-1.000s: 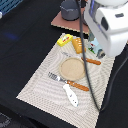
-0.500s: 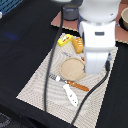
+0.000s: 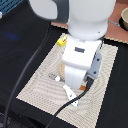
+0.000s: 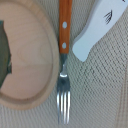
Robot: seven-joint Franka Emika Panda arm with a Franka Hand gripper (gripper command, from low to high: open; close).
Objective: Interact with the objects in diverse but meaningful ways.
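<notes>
My arm's white body (image 3: 82, 50) hangs over the middle of the woven placemat (image 3: 37, 75) and hides the fingers beneath it. A yellow printed block (image 3: 62, 41) peeks out at the mat's far edge. The white paddle-like piece (image 3: 70, 95) lies on the mat's near part, just below the arm. In the wrist view the white paddle-like piece (image 4: 98, 28) lies beside an orange-handled fork (image 4: 63, 55), apart from it. No fingers show there, so open or shut cannot be told. The orange block and the blue carton are hidden.
A tan round plate (image 4: 27, 75) lies on the other side of the fork, with something dark (image 4: 4, 50) at the frame's edge. Fork tines (image 3: 52, 76) stick out on the exterior view's left of the arm. A bowl (image 3: 123, 17) stands at the far right. A black cable (image 3: 30, 65) crosses the mat.
The arm has swung from the exterior view's right to over the middle of the mat. It now covers the plate and most of the items.
</notes>
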